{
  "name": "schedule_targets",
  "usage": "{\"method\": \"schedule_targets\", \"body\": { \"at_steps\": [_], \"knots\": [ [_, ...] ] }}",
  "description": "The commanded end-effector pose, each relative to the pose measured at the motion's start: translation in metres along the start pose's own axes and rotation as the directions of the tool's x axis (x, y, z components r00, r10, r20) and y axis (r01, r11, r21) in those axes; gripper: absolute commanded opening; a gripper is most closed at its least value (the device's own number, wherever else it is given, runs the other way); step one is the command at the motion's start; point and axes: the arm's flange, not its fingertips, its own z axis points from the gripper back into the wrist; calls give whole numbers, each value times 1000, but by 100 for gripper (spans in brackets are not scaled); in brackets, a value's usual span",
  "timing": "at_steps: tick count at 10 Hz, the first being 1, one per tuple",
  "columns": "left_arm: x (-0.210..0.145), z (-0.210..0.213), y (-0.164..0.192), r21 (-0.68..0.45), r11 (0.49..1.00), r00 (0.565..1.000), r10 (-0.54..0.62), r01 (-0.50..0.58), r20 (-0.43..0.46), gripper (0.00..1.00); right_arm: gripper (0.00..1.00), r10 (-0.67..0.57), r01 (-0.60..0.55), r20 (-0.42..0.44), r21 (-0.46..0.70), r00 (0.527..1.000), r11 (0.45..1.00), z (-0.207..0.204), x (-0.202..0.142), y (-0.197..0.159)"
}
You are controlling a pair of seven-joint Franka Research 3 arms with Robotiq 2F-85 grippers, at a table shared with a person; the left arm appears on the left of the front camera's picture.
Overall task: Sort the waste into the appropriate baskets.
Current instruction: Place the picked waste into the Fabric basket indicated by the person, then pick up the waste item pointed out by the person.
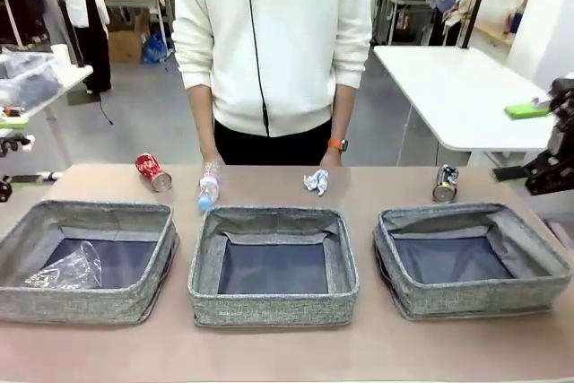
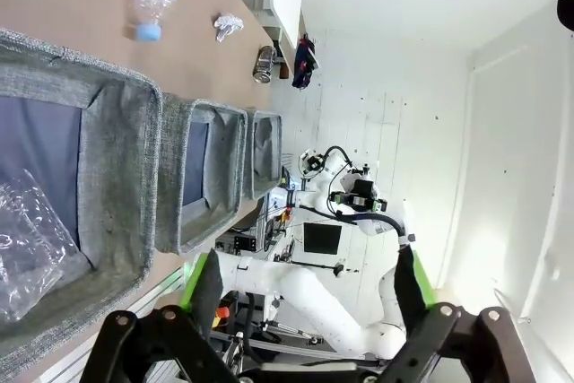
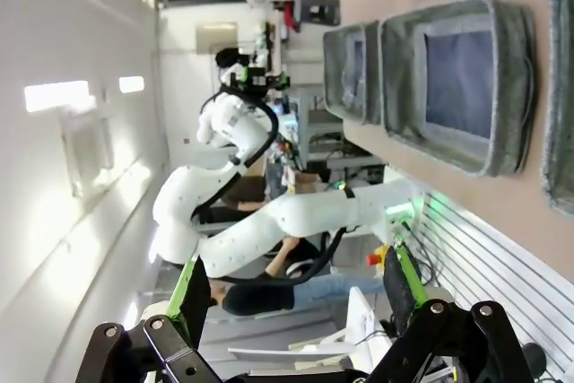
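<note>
On the tabletop (image 1: 269, 347), behind the baskets (image 1: 273, 298), lies the bottle (image 1: 208, 187) (bag (image 1: 67, 268) already binned). Left gripper (image 2: 305, 266) and right gripper (image 3: 291, 271) gape wide, empty; best grasp it across its body.

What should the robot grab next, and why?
Probably the left gripper should reach for the red can. Its jaws stand open and empty, the can lies loose on the table on that arm's side, behind the left basket, and only the plastic bag is sorted so far.
</note>
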Motion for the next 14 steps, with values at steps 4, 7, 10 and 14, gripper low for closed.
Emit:
{"method": "schedule_targets", "body": {
  "at_steps": [4,7,10,14],
  "knots": [
    [1,1,0,13,1000,1000,-14,14,16,100,100,8,-7,-25,32,1000,999,-6,6,-5],
    [1,1,0,13,1000,1000,-14,14,16,100,100,8,-7,-25,32,1000,999,-6,6,-5],
    [1,1,0,13,1000,1000,-14,14,16,100,100,8,-7,-25,32,1000,999,-6,6,-5],
    [1,1,0,13,1000,1000,-14,14,16,100,100,8,-7,-25,32,1000,999,-6,6,-5]
  ]
}}
